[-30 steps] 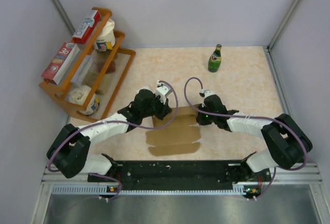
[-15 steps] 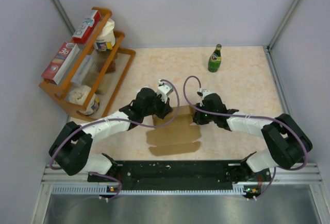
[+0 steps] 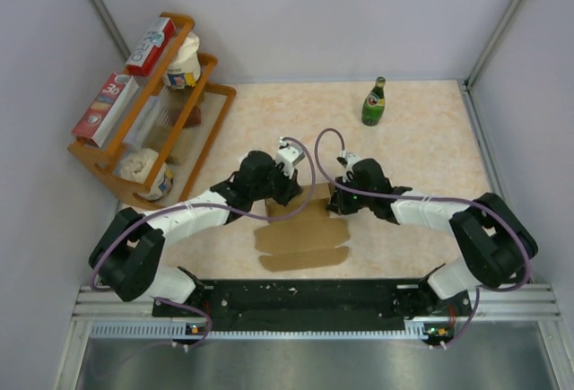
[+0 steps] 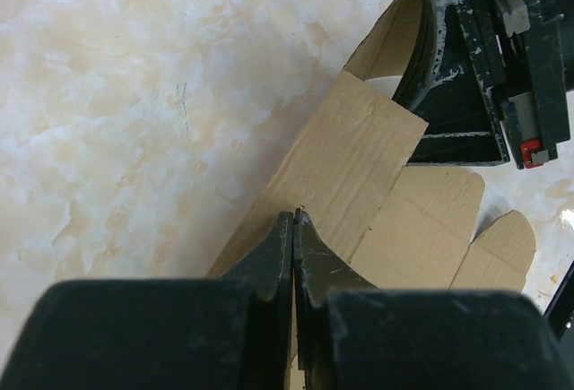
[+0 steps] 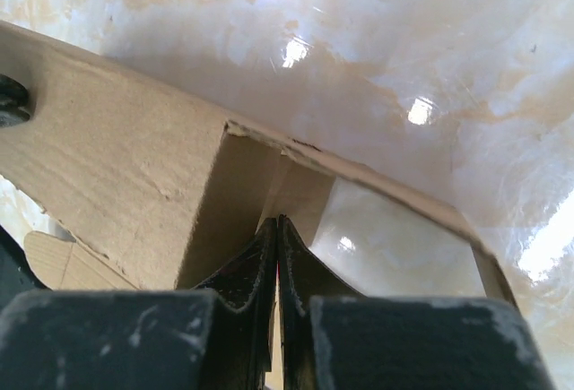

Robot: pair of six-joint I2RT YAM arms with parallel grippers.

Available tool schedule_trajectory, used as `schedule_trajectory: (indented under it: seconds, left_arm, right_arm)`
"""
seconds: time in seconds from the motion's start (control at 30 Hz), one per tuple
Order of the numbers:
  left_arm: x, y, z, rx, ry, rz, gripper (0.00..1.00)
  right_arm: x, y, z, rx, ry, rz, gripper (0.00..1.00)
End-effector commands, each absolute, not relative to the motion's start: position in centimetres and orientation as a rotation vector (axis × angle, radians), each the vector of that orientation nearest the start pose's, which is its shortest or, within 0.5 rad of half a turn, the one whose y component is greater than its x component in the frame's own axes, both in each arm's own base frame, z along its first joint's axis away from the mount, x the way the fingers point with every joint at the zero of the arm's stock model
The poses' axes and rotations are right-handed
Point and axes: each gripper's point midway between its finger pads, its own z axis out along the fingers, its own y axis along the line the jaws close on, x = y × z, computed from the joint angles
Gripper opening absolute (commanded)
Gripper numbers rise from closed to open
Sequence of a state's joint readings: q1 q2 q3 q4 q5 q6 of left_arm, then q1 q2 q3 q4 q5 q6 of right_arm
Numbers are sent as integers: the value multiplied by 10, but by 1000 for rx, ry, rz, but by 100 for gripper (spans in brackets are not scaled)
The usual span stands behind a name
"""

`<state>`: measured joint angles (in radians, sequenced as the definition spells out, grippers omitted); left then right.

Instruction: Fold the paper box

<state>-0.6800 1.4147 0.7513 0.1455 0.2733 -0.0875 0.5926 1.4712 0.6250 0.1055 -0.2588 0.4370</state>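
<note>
We find the paper box (image 3: pixel 300 239) at mid-table (image 3: pixel 421 130), toward the near edge. The left gripper (image 4: pixel 293 221) is shut and empty at its raised far flap, and the right gripper (image 5: pixel 276 227) is likewise shut and empty.

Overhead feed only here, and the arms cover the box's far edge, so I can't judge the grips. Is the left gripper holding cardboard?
Observer: No. In the left wrist view the left gripper is shut on nothing, its tips in front of a raised flap of the paper box.
Operator: And the right one?
Observer: Its wrist view shows the right gripper shut too, tips at an inside corner where a short flap meets the long wall.
Operator: Is that wall up?
Observer: It stands raised off the table; I can't tell how steeply.
</note>
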Motion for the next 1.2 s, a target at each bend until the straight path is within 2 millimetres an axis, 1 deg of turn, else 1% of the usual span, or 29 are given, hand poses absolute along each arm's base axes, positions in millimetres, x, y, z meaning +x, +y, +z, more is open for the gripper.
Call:
schedule_trajectory:
  seconds: [0.0,0.43,0.9,1.03,1.17]
  left_arm:
    - [277,-300,121,830,1988,-770,0]
    - [274,-304,118,859,1995,-773,0]
    - [276,-304,114,860,2013,-751,0]
    - [277,-302,113,861,2016,-739,0]
    - [278,-301,113,860,2018,-727,0]
  right_arm:
    - [272,264,61,-376,2333,859,0]
    - [271,267,41,-409,2400,848,0]
    - [271,268,47,-421,2366,869,0]
    - [271,264,45,-409,2373,836,0]
    - [275,254,49,-361,2373,770,0]
